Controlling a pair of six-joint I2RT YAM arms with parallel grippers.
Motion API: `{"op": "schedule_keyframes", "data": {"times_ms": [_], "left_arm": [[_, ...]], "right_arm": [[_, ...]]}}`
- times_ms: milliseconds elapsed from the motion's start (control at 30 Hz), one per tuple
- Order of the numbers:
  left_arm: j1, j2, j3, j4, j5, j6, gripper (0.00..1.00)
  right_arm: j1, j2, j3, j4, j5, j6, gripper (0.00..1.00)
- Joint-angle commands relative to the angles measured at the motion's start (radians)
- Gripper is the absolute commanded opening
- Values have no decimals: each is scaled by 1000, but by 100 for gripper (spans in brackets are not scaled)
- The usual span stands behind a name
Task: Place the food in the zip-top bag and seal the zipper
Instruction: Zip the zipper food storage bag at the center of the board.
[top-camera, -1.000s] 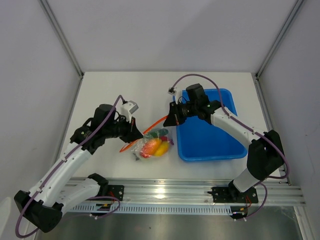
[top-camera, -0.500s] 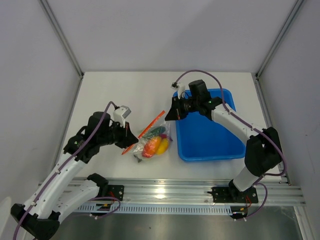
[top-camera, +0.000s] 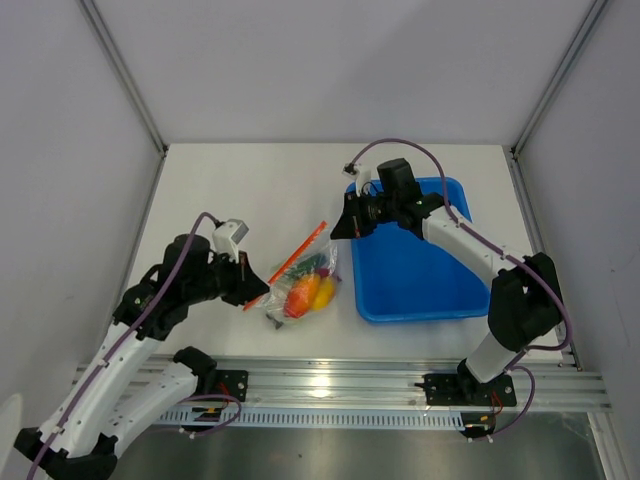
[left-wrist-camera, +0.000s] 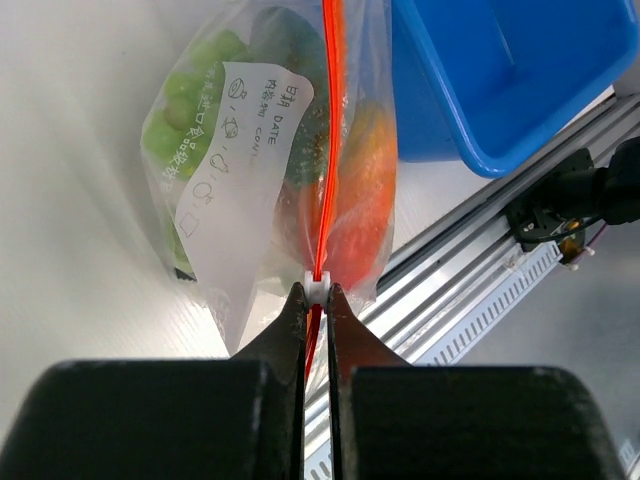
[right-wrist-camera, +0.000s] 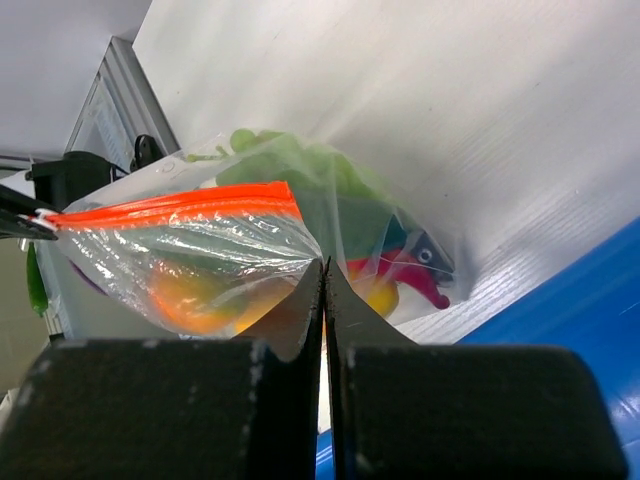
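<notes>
The clear zip-top bag (top-camera: 306, 288) is held up over the white table between the arms, with the food inside: green grapes (left-wrist-camera: 185, 100), an orange-yellow pepper (top-camera: 322, 292), a red piece (top-camera: 298, 297) and a red chili (right-wrist-camera: 412, 272). Its red-orange zipper (top-camera: 300, 252) runs diagonally, pulled taut. My left gripper (top-camera: 252, 292) is shut on the white slider (left-wrist-camera: 317, 289) at the zipper's near-left end. My right gripper (top-camera: 337, 232) is shut on the bag's clear plastic (right-wrist-camera: 300, 245) just past the zipper's far end (right-wrist-camera: 280, 195).
A blue rectangular tray (top-camera: 420, 275) stands right of the bag, under my right arm; it also shows in the left wrist view (left-wrist-camera: 500, 90). The aluminium rail (top-camera: 330, 385) runs along the table's near edge. Grey walls close in the left, back and right.
My left gripper has slid down-left along the zipper, toward the table's near-left, stretching the strip out. My right gripper shifted slightly up-left early on, then held the bag's far corner still.
</notes>
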Motion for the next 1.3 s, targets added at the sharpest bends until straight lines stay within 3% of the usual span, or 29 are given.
{"op": "schedule_keyframes", "data": {"times_ms": [0,167,300,367,433,533,800,1000,1267], "left_arm": [[8,-52,14,-59,3,-53,1],[8,-76,12,-71,44,-69,1],[8,-82,8,-61,56,-58,1],[8,-76,14,-54,78,-49,1],[8,-73,20,-53,81,-40,1],[8,-69,37,-57,87,-17,1],[8,-32,113,-56,122,48,1],[8,-10,138,-56,147,72,1],[8,14,165,-70,161,95,1]], "right_arm": [[-25,13,51,24,63,-19,0],[-25,21,50,50,18,-10,0],[-27,33,79,43,-168,-27,1],[-25,41,91,29,-210,-28,27],[-25,24,99,27,-196,-28,48],[-16,13,148,-13,-192,-39,62],[83,42,362,-201,-175,-143,84],[169,91,410,-241,-279,-197,93],[254,154,450,-283,-374,-252,90]]}}
